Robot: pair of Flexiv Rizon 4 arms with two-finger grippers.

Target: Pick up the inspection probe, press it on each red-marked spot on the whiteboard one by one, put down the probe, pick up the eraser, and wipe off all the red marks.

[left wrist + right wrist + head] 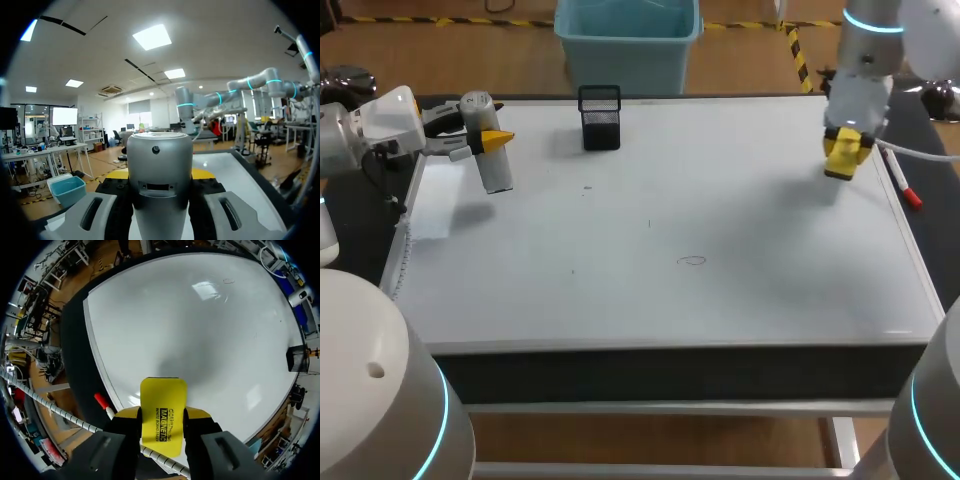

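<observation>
My left gripper (490,141) is shut on the silver cylindrical inspection probe (487,140) and holds it upright above the whiteboard's far left corner. In the left wrist view the probe (160,180) fills the gap between the fingers. Over the far right edge of the whiteboard (720,200), my right gripper (845,155) is shut on the yellow eraser (844,150). The eraser (163,415) sticks out ahead of the fingers in the right wrist view. A faint oval mark (691,261) and three tiny marks (649,223) show on the board. The oval mark (228,281) lies to the left of the eraser.
A black mesh pen holder (600,118) stands at the board's far edge, left of centre. A marker with a red cap (902,182) lies along the right edge, just below my right gripper; in the right wrist view the marker (102,402) is beside the eraser.
</observation>
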